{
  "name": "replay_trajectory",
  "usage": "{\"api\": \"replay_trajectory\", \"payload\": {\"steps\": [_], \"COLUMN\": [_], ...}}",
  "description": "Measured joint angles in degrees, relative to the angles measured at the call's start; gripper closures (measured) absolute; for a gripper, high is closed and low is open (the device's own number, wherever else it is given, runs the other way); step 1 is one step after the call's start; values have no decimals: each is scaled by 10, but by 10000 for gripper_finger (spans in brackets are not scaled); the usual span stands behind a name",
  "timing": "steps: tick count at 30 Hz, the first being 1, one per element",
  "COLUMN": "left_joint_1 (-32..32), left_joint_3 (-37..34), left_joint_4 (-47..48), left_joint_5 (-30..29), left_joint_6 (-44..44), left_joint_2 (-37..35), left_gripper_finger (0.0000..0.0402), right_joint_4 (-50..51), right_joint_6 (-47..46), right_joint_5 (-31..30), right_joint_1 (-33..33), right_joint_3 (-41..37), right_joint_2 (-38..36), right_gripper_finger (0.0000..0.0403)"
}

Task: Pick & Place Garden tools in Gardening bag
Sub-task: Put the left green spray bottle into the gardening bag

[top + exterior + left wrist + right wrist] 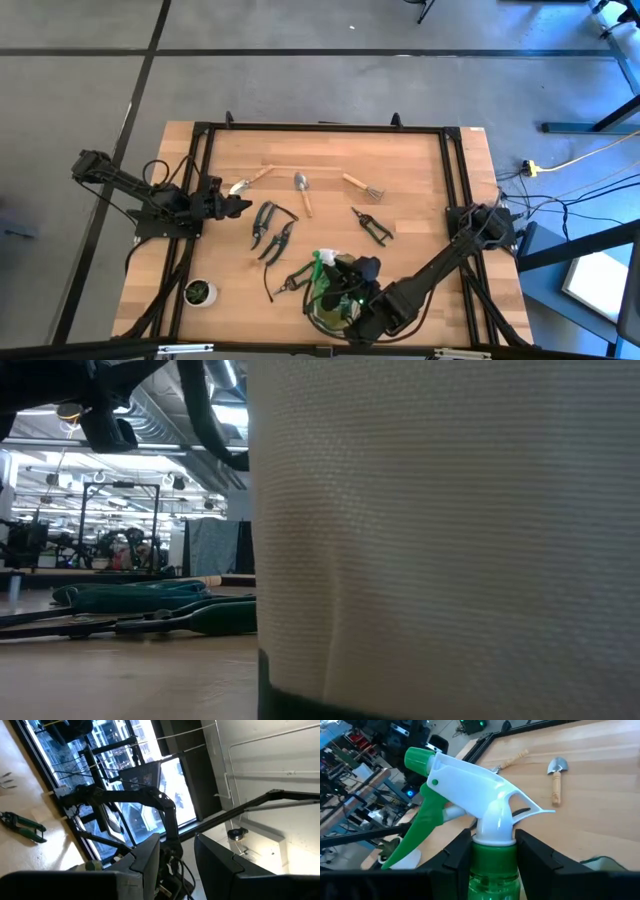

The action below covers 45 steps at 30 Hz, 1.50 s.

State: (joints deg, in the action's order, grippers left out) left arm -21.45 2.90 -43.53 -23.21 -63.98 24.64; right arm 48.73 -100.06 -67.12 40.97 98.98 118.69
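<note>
High view: your right gripper (352, 283) is hanging over the olive-green and khaki fabric gardening bag (322, 316) at the table's near edge, carrying the green plastic spray bottle with white trigger (328, 268). Your left gripper (238, 207) is waiting by the left rail, nothing between its parted fingers. Several wooden-handled metal trowels (303, 190) and dark-handled pruning shears (263, 224) are lying loose on the pale wooden table (420, 180).

Low view: coarse woven khaki bag wall is filling most of the frame; green-handled shears (190, 615) are resting flat beside it.

Left wrist view: fingers apart, empty, pointing off into the room.

Right wrist view: both fingers are clenching the bottle's smooth translucent neck just under the glossy trigger head (470, 785).

Risk, as I judge it: the slick, round neck could be rotating in your grip, and the jutting trigger could be snagging the soft bag rim, tipping the tote.
</note>
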Motion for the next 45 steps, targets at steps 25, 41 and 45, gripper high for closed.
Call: {"api": "replay_trajectory", "payload": {"steps": [25,41,45], "left_joint_1": [0,0,0], "left_joint_3": [0,-1,-1], "left_joint_4": [0,4,4], "left_joint_5": [9,-13,-13], "left_joint_6": [-29,-33,-34], "left_joint_2": [0,5,5], "left_gripper_finger": [284,284,284], "right_joint_4": [-258,-279,-272], "right_joint_6": [65,243,237], "right_joint_5": [-9,55,59], "right_joint_1": [23,-13,-15], "right_joint_3": [-169,-132,-132], "right_joint_2": [-1,-5,-5], "right_gripper_finger": [274,269,248]}}
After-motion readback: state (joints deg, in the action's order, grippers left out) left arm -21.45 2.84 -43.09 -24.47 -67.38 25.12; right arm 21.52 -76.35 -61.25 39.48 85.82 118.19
